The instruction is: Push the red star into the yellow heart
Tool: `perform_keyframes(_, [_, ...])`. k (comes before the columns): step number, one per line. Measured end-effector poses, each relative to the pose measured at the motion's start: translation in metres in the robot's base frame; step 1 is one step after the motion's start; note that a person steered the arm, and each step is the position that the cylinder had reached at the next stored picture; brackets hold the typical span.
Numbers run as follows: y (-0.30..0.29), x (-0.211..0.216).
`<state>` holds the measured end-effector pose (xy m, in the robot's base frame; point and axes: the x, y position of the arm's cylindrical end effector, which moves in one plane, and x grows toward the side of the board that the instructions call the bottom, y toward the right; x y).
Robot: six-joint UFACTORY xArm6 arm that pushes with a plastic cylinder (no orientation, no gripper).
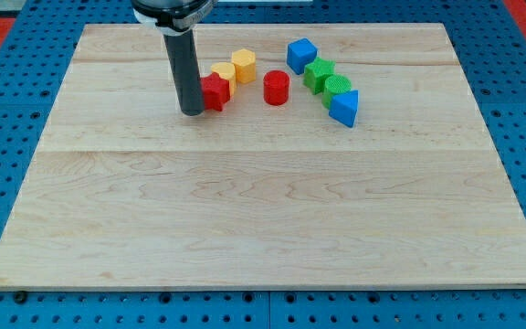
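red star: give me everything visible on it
The red star is a small, matte, plastic-looking block lying flat near the board's top, left of centre. Its points are hard to make out. My tip sits against its left side; the yellow heart touches its upper right edge.

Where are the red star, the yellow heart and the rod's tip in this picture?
red star (215,92): camera view, on its top face.
yellow heart (226,73): camera view, on its visible upper part.
my tip (192,112): camera view, the rod's very end, left of the star.
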<state>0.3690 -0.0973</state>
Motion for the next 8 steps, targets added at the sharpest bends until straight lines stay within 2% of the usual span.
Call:
perform_keyframes(6, [0.011, -0.044])
perform_keyframes(8, [0.021, -0.044])
